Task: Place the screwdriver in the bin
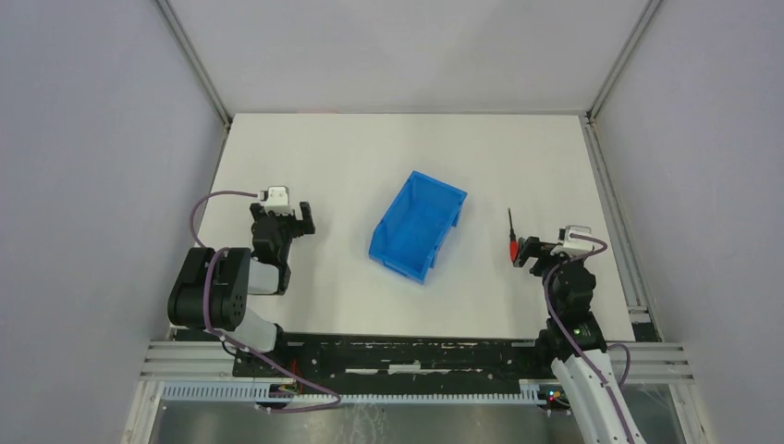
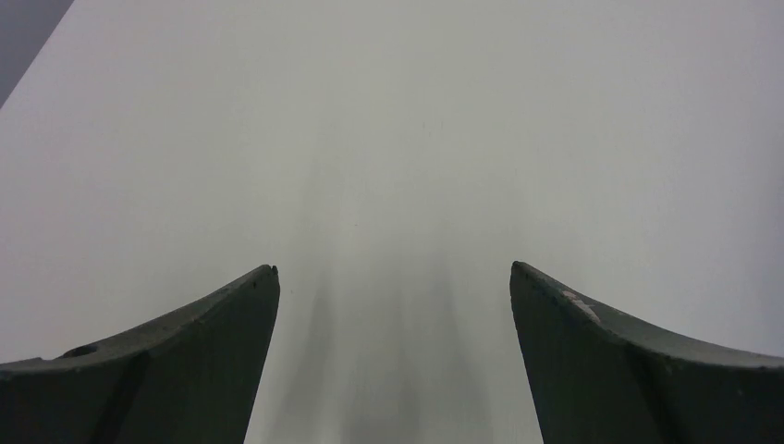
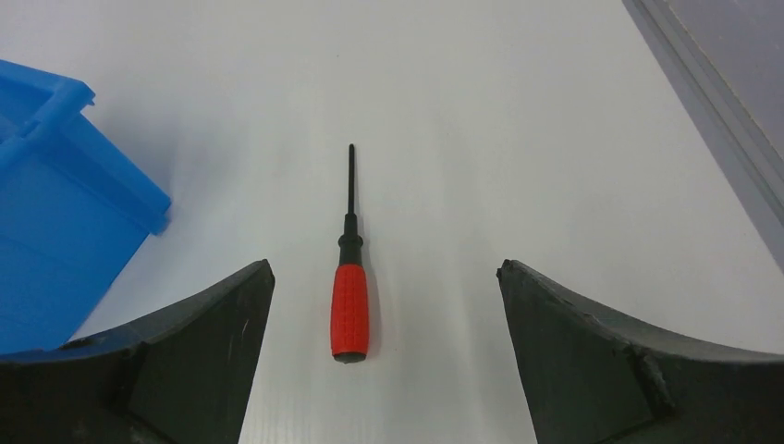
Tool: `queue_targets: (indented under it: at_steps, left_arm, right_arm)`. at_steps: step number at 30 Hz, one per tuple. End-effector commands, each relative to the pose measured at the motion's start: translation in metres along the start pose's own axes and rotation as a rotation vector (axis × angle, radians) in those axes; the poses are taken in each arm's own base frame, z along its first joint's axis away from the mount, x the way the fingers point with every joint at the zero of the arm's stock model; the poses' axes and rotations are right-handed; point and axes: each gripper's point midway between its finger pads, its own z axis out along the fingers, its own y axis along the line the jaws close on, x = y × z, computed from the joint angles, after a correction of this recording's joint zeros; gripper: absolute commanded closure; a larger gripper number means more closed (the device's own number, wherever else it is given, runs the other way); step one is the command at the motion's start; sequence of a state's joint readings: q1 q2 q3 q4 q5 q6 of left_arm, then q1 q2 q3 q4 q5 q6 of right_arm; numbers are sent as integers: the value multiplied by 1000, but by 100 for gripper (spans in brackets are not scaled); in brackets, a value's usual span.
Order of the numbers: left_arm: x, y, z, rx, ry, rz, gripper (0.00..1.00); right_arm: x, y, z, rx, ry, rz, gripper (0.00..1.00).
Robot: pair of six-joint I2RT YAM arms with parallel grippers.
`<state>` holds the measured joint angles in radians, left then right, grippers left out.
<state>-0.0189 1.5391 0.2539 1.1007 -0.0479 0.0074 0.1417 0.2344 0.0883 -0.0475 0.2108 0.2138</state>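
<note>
The screwdriver (image 1: 511,239) lies flat on the white table right of the bin, red handle nearest the arm and black shaft pointing away. In the right wrist view it (image 3: 349,305) lies between my open fingers, closer to the left one. The blue bin (image 1: 418,225) sits mid-table, and its corner (image 3: 55,213) shows at the left of the right wrist view. My right gripper (image 1: 524,252) is open over the handle end, touching nothing (image 3: 384,268). My left gripper (image 1: 288,217) is open and empty over bare table (image 2: 393,268), well left of the bin.
Grey enclosure walls and metal frame rails (image 1: 606,176) border the table on the left, right and back. A rail edge (image 3: 712,102) shows at the right of the right wrist view. The arms' bases sit on a black rail (image 1: 407,356) at the near edge.
</note>
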Motion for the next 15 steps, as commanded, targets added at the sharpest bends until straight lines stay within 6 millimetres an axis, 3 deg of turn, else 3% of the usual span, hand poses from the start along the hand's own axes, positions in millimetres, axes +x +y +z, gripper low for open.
queue_targets:
  at_steps: [1,8,15]
  left_arm:
    - [-15,-1,2,-3,-54,-35,0]
    - [-15,-1,2,-4,-54,-35,0]
    - [-15,-1,2,-1,-54,-34,0]
  right_arm:
    - [-23,-2,1,23,-84,24,2]
    - [-41,-4,0,52,-94,45,2]
    - [-104,12,-7,-22,-191,-40,2]
